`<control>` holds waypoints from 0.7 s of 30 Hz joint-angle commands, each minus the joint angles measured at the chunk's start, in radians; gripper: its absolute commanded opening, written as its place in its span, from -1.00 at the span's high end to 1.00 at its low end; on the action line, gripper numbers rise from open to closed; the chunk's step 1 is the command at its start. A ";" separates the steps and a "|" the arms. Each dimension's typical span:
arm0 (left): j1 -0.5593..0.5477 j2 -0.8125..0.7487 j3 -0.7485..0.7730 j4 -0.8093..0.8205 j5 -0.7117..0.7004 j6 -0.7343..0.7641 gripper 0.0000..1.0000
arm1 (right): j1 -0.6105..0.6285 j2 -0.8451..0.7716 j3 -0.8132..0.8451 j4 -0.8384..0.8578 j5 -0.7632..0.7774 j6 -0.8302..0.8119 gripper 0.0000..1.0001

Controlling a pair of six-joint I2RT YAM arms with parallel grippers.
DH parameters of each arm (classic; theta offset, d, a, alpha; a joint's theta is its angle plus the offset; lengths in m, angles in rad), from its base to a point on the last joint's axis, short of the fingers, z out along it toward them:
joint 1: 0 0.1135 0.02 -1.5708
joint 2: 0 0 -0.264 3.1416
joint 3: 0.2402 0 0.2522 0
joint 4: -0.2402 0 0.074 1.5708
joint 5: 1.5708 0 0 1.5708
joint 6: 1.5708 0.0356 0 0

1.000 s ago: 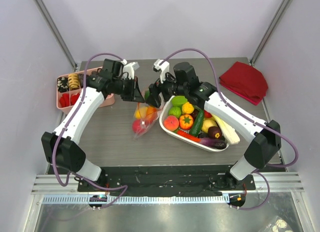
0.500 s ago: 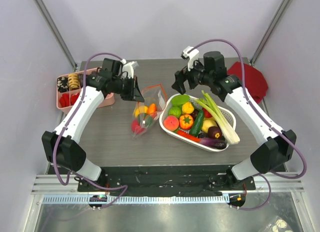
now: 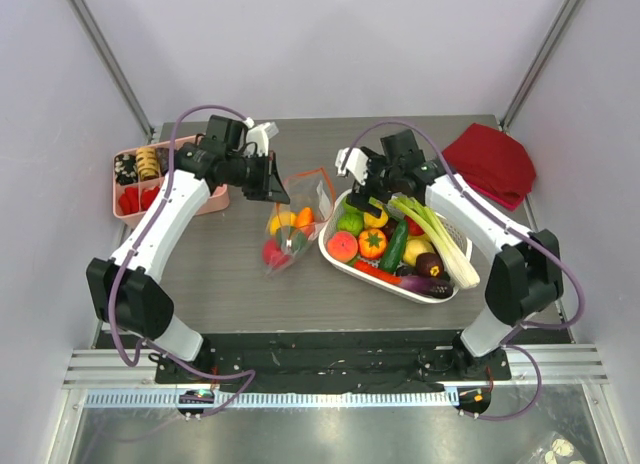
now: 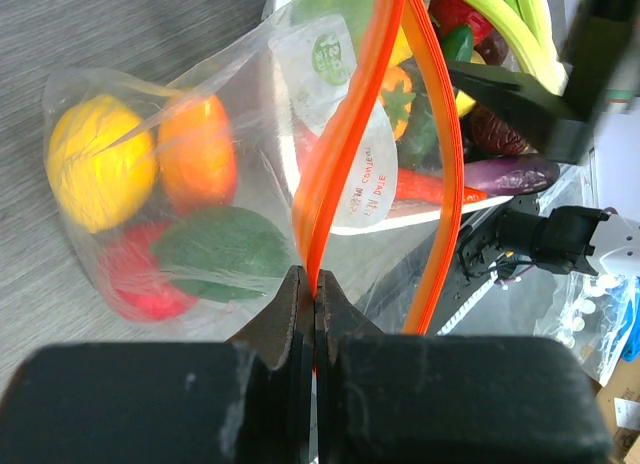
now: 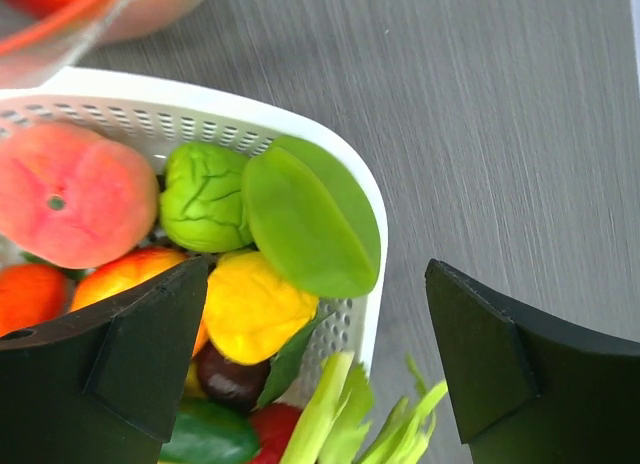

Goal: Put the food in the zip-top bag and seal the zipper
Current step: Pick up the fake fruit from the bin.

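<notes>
The left gripper (image 4: 313,284) is pinched tight on the orange zipper (image 4: 340,154), holding one corner of the clear bag (image 3: 290,224) up off the grey table (image 3: 230,274) so the mouth gapes open towards the basket. The two zipper strips stand apart along most of their length and meet only at the pinched end and the far end. Inside the bag, resting low against the table, are a yellow fruit (image 4: 95,174), an orange one (image 4: 200,149), a red one (image 4: 135,279) and a dark green leafy piece (image 4: 225,249). Just to the right of the bag sits the white mesh basket (image 3: 335,256), heaped with more food. The right gripper (image 5: 318,274) hangs over its far corner with its jaws spread wide and nothing between them. Right below it lie a flat green piece (image 5: 310,219), a wrinkled green fruit (image 5: 200,199), a lumpy yellow one (image 5: 255,309) and a peach (image 5: 65,194). A long leek (image 3: 440,234) lies across the basket. A pink tray (image 3: 120,212) sits at the left edge and a red cloth (image 3: 490,162) at the far right corner.
</notes>
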 commanded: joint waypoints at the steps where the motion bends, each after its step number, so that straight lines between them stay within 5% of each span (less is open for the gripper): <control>1: 0.004 0.010 0.042 0.007 0.020 -0.003 1.00 | 0.000 0.040 -0.010 0.091 -0.052 -0.220 -0.89; 12: 0.009 0.007 0.023 0.006 0.027 0.001 1.00 | 0.002 0.147 -0.038 0.146 -0.044 -0.366 -0.86; 15: 0.012 0.008 0.021 0.000 0.028 0.004 1.00 | 0.003 0.159 -0.042 0.153 -0.041 -0.384 -0.75; 21: 0.021 0.007 0.019 -0.003 0.031 0.001 1.00 | 0.002 0.152 -0.055 0.157 -0.033 -0.401 -0.21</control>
